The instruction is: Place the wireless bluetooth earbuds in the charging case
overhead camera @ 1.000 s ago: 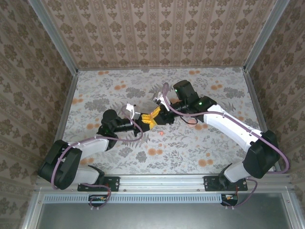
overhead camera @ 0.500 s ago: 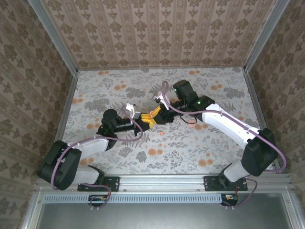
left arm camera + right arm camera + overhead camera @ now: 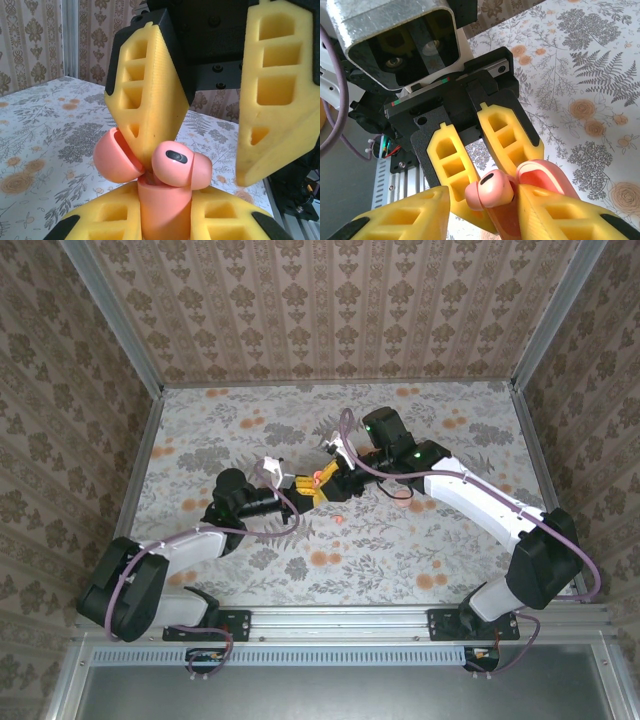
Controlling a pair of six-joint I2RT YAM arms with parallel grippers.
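Left gripper (image 3: 162,227) pinches open charging case (image 3: 162,205); first earbud (image 3: 175,165) perched in it, seemingly unseated — right gripper (image 3: 200,172) spread around it. Second earbud (image 3: 340,520) lies on cloth (image 3: 450,440) — not yet inserted.

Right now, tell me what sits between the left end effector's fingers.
The open case is gripped there, seen in the left wrist view; an earbud sits at its mouth.

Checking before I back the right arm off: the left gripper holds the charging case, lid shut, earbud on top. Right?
No: the lid is open, hinged back beside the earbud, as the left wrist view shows. The left gripper does hold the charging case.
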